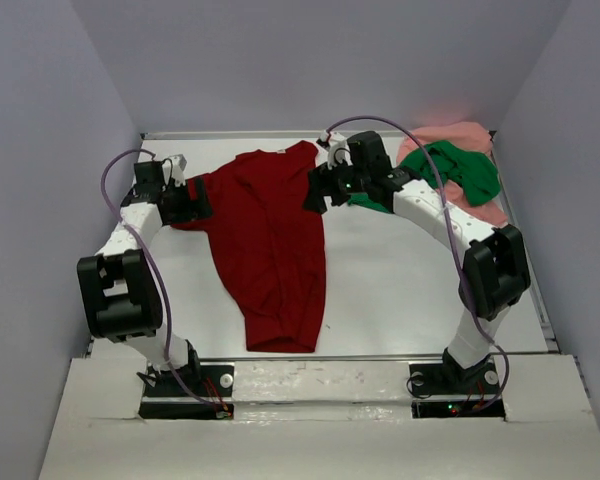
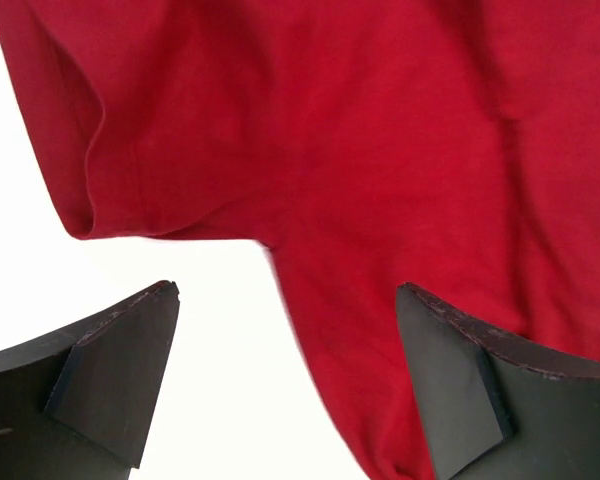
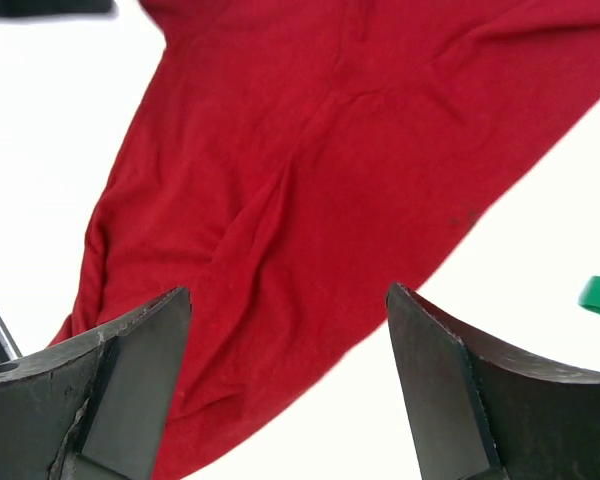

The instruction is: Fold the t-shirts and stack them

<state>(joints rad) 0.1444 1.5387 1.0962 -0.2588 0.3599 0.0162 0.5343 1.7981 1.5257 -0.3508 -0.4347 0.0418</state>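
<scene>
**Red shirt laid out, both grippers open**

Top view: the red shirt [image 1: 270, 240] lies centre-left on the table [image 1: 400, 290]. Its long axis runs near to far, hem near, sleeves far. The left gripper [image 1: 195, 200] is at its left sleeve, the right gripper [image 1: 315, 192] at its far right edge. The green shirt [image 1: 465, 170] lies crumpled on the pink shirt [image 1: 460, 132] in the far right corner.

Left wrist: jaws wide apart, holding nothing, red cloth beneath.

Right wrist: jaws wide apart, empty, over red cloth, with a scrap of green at the right edge.

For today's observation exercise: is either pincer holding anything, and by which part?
Nothing is held: left pincer and right pincer stand open over the red t-shirt.
</scene>
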